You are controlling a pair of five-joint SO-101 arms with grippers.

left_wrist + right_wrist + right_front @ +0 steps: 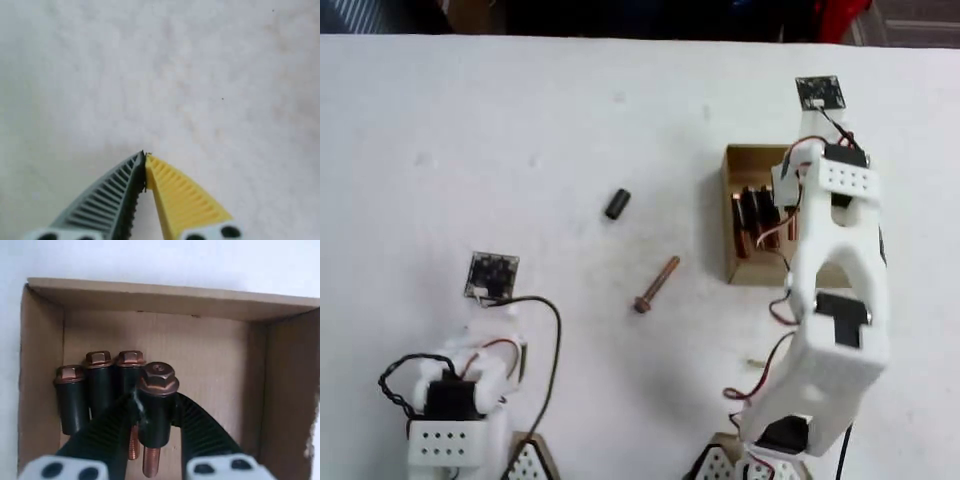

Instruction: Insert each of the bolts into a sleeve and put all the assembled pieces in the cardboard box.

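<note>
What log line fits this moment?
right gripper: holds sleeved bolt over box | left gripper: shut | table: loose bolt, loose sleeve

Overhead camera above table (520,100); wrist cameras close, downward; cardboard box (752,155) shared.

Brown cardboard box (150,297) holds three black-sleeved copper bolts (100,385) side by side. A fourth sleeved bolt (157,407) is clamped in the right gripper (155,402) over them. One bare copper bolt (656,285) and one black sleeve (617,204) lie apart outside.

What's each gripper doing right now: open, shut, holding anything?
Left gripper: jaws shut, holding nothing.
Right gripper: jaws shut on a sleeved bolt, above the cardboard box.
</note>
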